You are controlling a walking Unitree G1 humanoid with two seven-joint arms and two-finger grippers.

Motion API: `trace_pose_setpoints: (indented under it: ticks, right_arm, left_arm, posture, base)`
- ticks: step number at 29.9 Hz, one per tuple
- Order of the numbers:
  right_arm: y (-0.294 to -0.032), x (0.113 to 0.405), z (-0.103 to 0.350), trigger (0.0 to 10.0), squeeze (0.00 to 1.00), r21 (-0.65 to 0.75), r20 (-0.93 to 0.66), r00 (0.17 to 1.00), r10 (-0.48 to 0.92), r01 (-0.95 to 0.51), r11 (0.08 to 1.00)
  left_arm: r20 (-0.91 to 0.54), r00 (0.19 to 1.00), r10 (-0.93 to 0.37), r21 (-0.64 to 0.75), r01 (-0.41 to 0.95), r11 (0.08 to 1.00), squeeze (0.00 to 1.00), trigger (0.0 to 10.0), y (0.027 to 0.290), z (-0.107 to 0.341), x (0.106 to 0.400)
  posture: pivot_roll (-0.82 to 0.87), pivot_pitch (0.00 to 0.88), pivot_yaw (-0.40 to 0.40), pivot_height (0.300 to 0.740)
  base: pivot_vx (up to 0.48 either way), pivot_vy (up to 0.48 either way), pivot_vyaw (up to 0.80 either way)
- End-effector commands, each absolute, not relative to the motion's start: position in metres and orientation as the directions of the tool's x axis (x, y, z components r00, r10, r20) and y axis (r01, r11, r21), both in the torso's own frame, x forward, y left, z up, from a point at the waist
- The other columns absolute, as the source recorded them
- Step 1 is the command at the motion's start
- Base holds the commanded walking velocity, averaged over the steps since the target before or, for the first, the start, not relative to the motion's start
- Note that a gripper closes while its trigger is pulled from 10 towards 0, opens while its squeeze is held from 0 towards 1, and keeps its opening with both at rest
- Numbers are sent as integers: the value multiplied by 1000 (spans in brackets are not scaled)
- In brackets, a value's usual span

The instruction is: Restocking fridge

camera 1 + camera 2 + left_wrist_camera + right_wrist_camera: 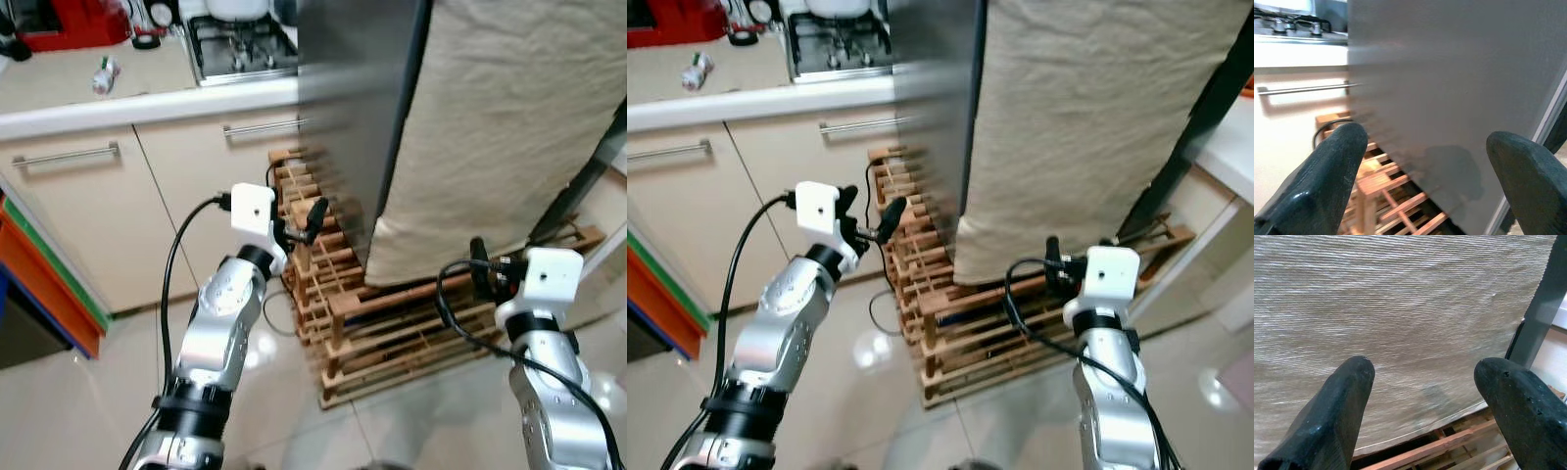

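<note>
The fridge's grey side panel point(362, 98) stands in front of me, blurred. A beige cloth point(509, 127) hangs over its front down to a wooden slatted pallet point(392, 333) on the floor. My left gripper point(302, 223) is raised and open, empty, close to the grey panel point(1449, 88) above the pallet slats. My right gripper point(478, 266) is open and empty too, pointing at the cloth point(1400, 298) near its lower edge. No item to stock is in either gripper.
A cream counter point(88, 98) with a gas hob point(240, 49), a red appliance point(69, 22) and a small bottle point(105, 73) runs at the left, with handled cabinet doors point(69, 196) below. Orange and green panels point(49, 284) lean at far left. A dark bar point(588, 176) slants at right.
</note>
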State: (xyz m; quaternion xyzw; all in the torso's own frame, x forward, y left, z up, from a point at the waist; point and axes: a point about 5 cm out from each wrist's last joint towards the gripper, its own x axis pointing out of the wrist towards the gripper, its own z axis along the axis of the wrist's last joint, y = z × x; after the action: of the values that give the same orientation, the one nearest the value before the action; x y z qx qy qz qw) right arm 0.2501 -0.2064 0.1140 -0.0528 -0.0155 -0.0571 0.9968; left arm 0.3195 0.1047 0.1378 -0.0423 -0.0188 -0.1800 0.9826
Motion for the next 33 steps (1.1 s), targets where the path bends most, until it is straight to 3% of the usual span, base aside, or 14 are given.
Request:
trace_pose_setpoints:
  ticks: [1, 10, 19, 23, 26, 33]
  right_arm:
    - [-208, 252, 115, 10000, 0, -119, 43, 993, -112, 117, 986]
    - [-205, 250, 114, 10000, 0, -112, 47, 993, -108, 112, 987]
    - [-204, 249, 113, 10000, 0, -115, 47, 993, -107, 112, 987]
    - [-204, 249, 112, 10000, 0, -115, 44, 993, -107, 112, 987]
    - [-204, 249, 112, 10000, 0, -116, 41, 993, -106, 110, 987]
    - [-204, 248, 113, 10000, 0, -114, 56, 992, -111, 117, 987]
  left_arm:
    - [84, 927, -366, -84, 372, 924, 0, 10000, 102, 146, 324]
    - [89, 883, -460, -59, 466, 883, 0, 10000, 93, 147, 327]
    - [96, 881, -464, -95, 472, 877, 0, 10000, 92, 148, 329]
    - [90, 878, -470, -41, 474, 879, 0, 10000, 90, 147, 329]
    - [74, 880, -470, 19, 470, 882, 0, 10000, 86, 146, 329]
    - [107, 851, -515, -20, 520, 854, 0, 10000, 82, 150, 327]
  posture:
    - [-153, 0, 9, 732]
    - [-158, 0, 14, 732]
    - [-161, 0, 18, 732]
    - [-159, 0, 17, 732]
    - [-159, 0, 17, 732]
    - [-164, 0, 20, 732]
  base:
    - [0, 0, -531]
    - [0, 372, -537]
    - [0, 476, -555]
    - [0, 480, -556]
    - [0, 0, -554]
    - [37, -56, -552]
